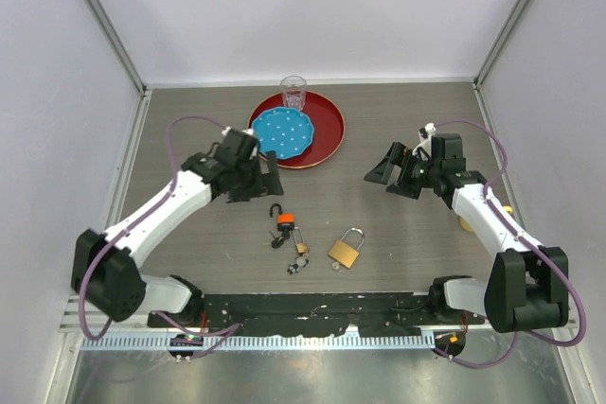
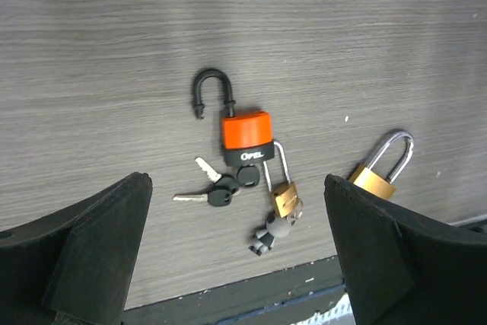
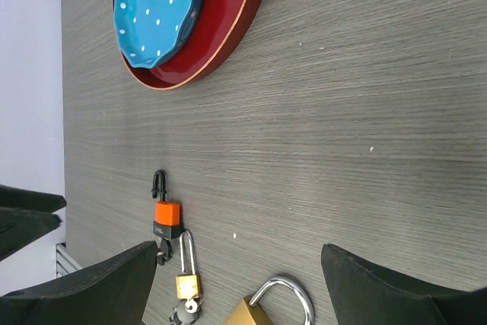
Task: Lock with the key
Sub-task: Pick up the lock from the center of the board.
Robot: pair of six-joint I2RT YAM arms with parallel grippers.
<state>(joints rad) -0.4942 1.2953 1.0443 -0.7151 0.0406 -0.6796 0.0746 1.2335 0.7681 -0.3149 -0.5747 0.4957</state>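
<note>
My left gripper (image 1: pixel 275 179) hangs over the table (image 1: pixel 407 120) left of centre, its jaws spread wide with nothing between them. Through the left wrist camera I look down at a slant past both fingers (image 2: pixel 99 249) onto the locks.

Just below and to the right of that gripper lies the orange padlock (image 2: pixel 246 131), flat on the wood, with its black shackle swung open and pointing away from me. A bunch of black-headed keys (image 2: pixel 217 192) lies against its lower end. I cannot tell whether one sits in the keyhole. A small brass padlock (image 2: pixel 285 197) lies touching them on the near side.

Further right, apart from that cluster, lies a larger brass padlock (image 1: pixel 346 252), shackle closed.

Behind all this, at the back, is a red tray (image 1: pixel 327 134) carrying a blue dotted plate (image 1: pixel 285 131), with a clear glass (image 1: pixel 294 93) at its far rim.

My right gripper (image 1: pixel 381 182) hangs right of centre, fingers wide apart and empty, facing the locks.
</note>
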